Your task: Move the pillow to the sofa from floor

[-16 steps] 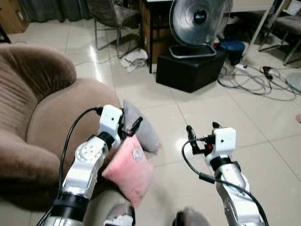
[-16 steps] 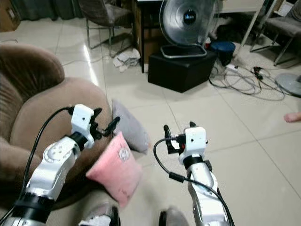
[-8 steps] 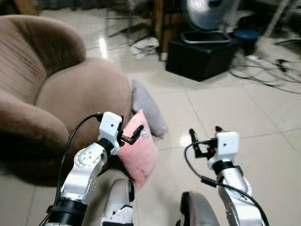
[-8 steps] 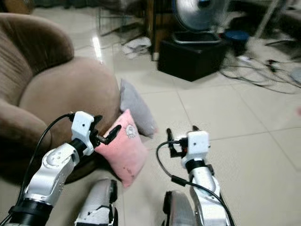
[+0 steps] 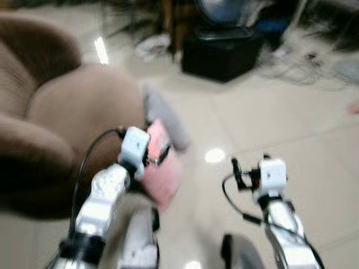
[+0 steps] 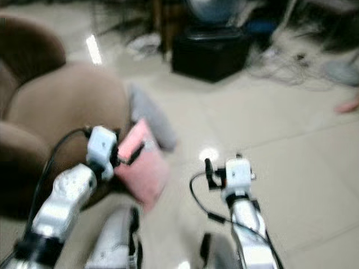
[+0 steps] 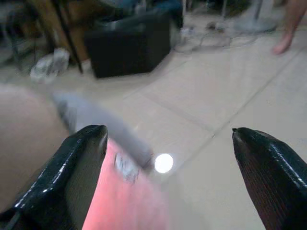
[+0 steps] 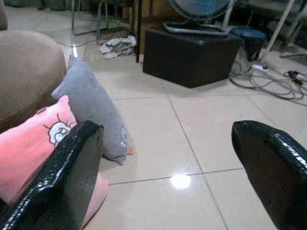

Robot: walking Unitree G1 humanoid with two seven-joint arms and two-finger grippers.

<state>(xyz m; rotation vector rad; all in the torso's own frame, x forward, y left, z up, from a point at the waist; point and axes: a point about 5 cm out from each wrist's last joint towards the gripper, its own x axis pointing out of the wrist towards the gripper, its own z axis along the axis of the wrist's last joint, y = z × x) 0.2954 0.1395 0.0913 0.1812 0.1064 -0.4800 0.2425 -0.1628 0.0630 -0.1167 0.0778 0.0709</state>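
The brown sofa (image 5: 61, 120) bulges at nine o'clock, its rounded seat edge touching the pink pillow (image 5: 161, 168), which leans on the floor beside a grey pillow (image 8: 96, 112). Bare tile (image 5: 269, 112) lies open from twelve to three o'clock. The left gripper (image 5: 159, 158) hovers at the pillow's top edge, fingers wide; the right gripper (image 5: 249, 167), also wide, holds nothing.

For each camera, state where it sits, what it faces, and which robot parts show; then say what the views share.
Head eyes: on the head, looking down at pink pillow against brown sofa; both arms, left gripper, right gripper.
Left wrist: along open fingers toward the pink pillow, tiled floor.
Right wrist: along open fingers toward grey pillow, black box.
Shared: both pillows, box.
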